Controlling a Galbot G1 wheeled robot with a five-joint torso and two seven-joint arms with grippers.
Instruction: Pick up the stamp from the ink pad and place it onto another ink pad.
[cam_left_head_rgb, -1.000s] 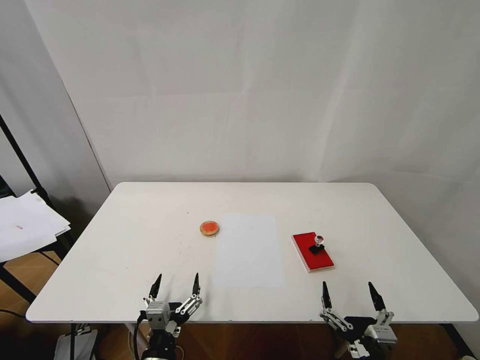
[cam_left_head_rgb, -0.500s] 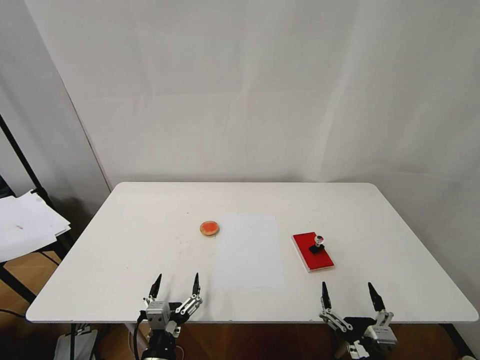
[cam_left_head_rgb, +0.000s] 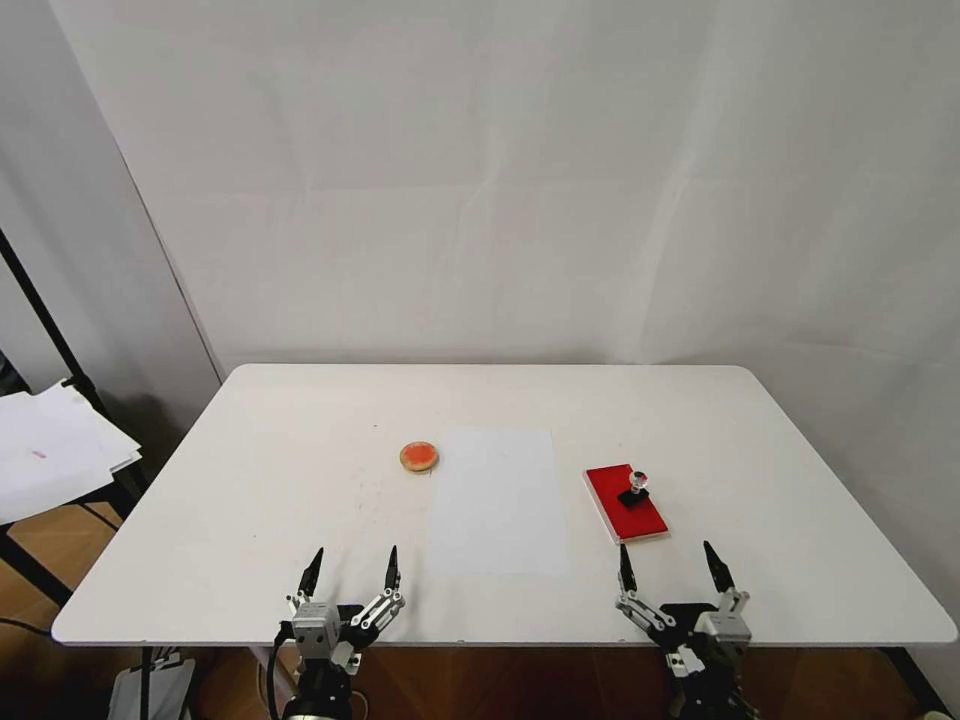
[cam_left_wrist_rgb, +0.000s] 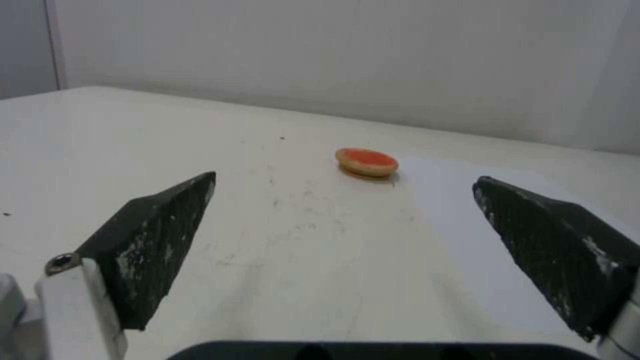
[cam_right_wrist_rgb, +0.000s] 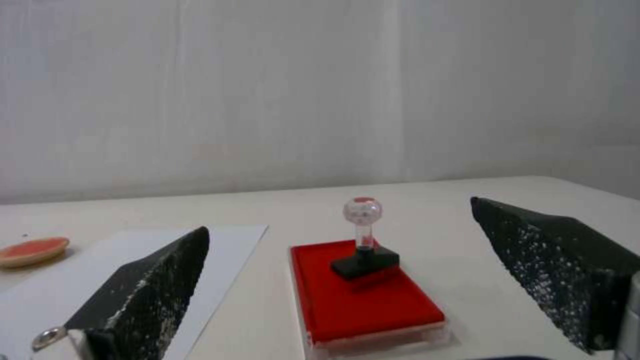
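Note:
The stamp (cam_left_head_rgb: 635, 490) (cam_right_wrist_rgb: 363, 240), a black base with a clear round knob, stands upright on the red rectangular ink pad (cam_left_head_rgb: 620, 510) (cam_right_wrist_rgb: 360, 300) at the table's right. The small round orange pad (cam_left_head_rgb: 419, 456) (cam_left_wrist_rgb: 367, 162) (cam_right_wrist_rgb: 32, 251) lies left of centre. My right gripper (cam_left_head_rgb: 668, 568) (cam_right_wrist_rgb: 340, 280) is open near the table's front edge, just short of the red pad, with the stamp straight ahead between its fingers' line. My left gripper (cam_left_head_rgb: 350, 573) (cam_left_wrist_rgb: 343, 240) is open at the front edge, well short of the round pad, holding nothing.
A white sheet of paper (cam_left_head_rgb: 495, 500) lies between the two pads on the white table (cam_left_head_rgb: 250, 500). A stand with loose papers (cam_left_head_rgb: 50, 455) is off the table's left side. A white backdrop rises behind the table.
My right gripper has moved forward and to the left, closer to the red pad and the stamp. The left gripper, the stamp and both pads have stayed put.

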